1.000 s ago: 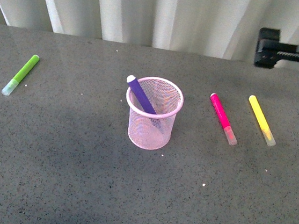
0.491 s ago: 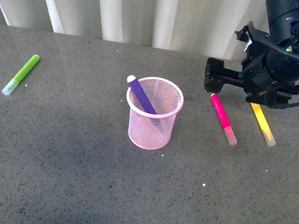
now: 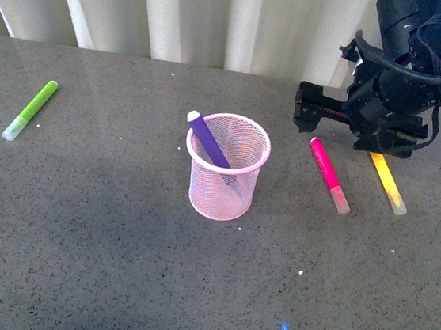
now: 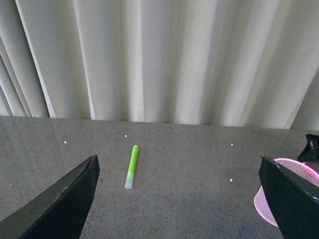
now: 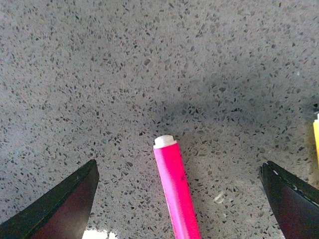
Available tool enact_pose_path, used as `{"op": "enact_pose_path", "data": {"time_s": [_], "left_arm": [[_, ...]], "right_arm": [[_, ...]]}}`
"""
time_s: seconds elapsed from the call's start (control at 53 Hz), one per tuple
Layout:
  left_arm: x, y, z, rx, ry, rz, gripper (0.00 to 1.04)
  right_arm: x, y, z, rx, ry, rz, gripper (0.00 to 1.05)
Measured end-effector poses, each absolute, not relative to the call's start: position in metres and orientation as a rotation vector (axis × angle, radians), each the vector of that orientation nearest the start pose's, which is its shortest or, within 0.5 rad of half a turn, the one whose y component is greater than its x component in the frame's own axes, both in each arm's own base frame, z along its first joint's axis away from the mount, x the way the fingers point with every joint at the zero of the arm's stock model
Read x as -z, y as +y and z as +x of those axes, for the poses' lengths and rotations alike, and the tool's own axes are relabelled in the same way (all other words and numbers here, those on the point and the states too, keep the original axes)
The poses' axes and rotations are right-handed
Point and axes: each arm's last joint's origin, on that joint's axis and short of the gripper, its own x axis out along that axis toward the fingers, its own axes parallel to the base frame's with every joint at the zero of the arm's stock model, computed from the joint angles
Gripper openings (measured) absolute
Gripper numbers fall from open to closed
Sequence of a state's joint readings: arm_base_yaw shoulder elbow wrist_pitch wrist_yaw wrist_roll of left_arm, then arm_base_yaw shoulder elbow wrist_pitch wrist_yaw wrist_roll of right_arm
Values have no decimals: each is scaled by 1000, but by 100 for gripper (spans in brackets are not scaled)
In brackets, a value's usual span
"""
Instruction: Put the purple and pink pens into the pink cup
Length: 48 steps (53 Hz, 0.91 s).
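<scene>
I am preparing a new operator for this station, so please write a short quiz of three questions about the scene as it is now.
1. True or false: the purple pen is already inside the pink cup.
2. The right gripper hangs over the end of which marker? A green, B pink, C yellow.
3. How many markers lie on the table outside the cup?
Key: 1 true; 2 B, the pink pen; 3 three.
</scene>
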<state>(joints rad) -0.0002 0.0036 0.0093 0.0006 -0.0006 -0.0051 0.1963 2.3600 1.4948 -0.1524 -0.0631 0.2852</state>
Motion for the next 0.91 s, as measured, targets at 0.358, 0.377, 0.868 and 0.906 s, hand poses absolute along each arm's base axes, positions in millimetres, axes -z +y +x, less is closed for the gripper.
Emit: {"op": "enact_pose_path", "data": {"time_s": [0.358, 0.377, 0.868, 0.906], "left_arm": [[-166, 0, 97, 0, -6, -5, 98], [-166, 0, 97, 0, -6, -5, 98], [-166, 0, 97, 0, -6, -5, 98], [-166, 0, 97, 0, -6, -5, 98]], "right_arm": [[-42, 98, 452, -86, 1071, 181, 98], [-43, 98, 452, -86, 1068, 181, 98], [-40, 83, 454, -76, 1043, 159, 51], [-40, 81, 454, -73, 1043, 161, 46]]}}
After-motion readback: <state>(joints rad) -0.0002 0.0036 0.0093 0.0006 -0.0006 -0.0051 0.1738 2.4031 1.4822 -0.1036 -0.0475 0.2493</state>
